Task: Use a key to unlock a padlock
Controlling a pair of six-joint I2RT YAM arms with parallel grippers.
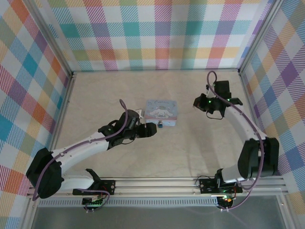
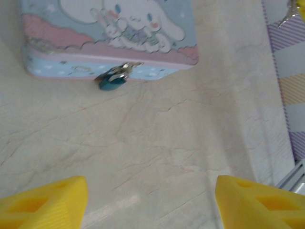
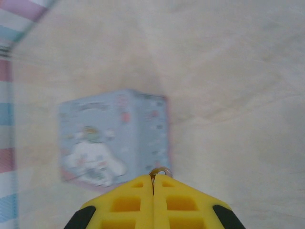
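From above: the pale blue rectangular tin with a white cartoon character (image 1: 161,110) sits mid-table on the pale marbled tabletop (image 1: 95,100). At its near edge is the tiny dark padlock with a bluish spot (image 1: 162,124). The left gripper (image 1: 151,130) is just beside it, nose pointing at it. The right gripper (image 1: 200,102) hangs well apart, off to the tin's right, so the left arm is clearly the nearer one.

Left wrist camera: the yellow fingers (image 2: 45,200) are spread wide with nothing between them. The padlock (image 2: 113,81) lies dead ahead on the tin's (image 2: 57,62) front wall, slightly left of centre, shackle up at the latch and body tipped down toward the camera.

Right wrist camera: the right gripper (image 3: 153,182) is clenched tight, and a small silvery metal key (image 3: 160,171) shows only its ring loop past the tips. The tin (image 3: 114,138) is ahead and to the left. I'd say the key must swing across to that front wall.
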